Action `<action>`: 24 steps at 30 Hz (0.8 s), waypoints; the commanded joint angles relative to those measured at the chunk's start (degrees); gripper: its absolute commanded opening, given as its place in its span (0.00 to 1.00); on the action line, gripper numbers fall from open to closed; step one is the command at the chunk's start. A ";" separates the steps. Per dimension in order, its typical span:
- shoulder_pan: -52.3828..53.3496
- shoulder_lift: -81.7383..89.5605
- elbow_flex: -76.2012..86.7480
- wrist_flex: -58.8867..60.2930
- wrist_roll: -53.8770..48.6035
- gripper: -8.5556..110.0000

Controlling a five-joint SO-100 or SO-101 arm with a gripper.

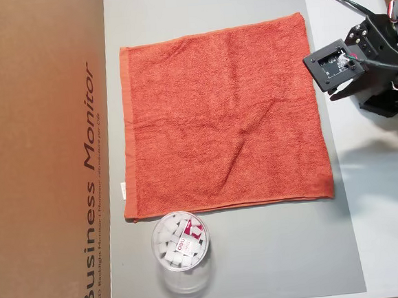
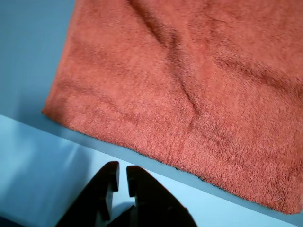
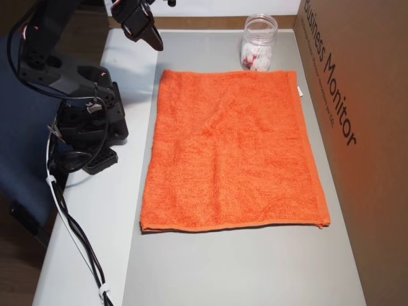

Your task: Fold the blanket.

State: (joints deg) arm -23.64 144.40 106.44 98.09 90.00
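Nearly shut and empty, my hand (image 2: 119, 176) hovers beside the flat orange-red terry-cloth blanket (image 2: 189, 90) (a clear plastic jar (image 1: 181, 252) touches the blanket's far edge).

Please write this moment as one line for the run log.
stage: before grasp | blanket: flat, folded in half, on grey mat | gripper: nearly shut, empty, off blanket edge | jar: beside blanket

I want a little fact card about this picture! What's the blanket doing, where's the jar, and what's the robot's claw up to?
blanket: blanket lies flat and folded in half on the grey mat
tag: white tag on the edge nearest the box
jar: jar beside the blanket's corner, white bits inside
box: brown box along the mat
gripper: gripper nearly shut, holding nothing, off the blanket's edge
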 commanded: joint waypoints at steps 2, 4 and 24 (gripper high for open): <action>-3.78 -0.18 0.53 0.00 -0.26 0.07; -5.89 -0.18 1.23 -1.32 -0.26 0.07; -18.37 -1.14 5.98 -10.37 -3.69 0.24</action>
State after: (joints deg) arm -41.66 144.23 112.76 88.33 88.51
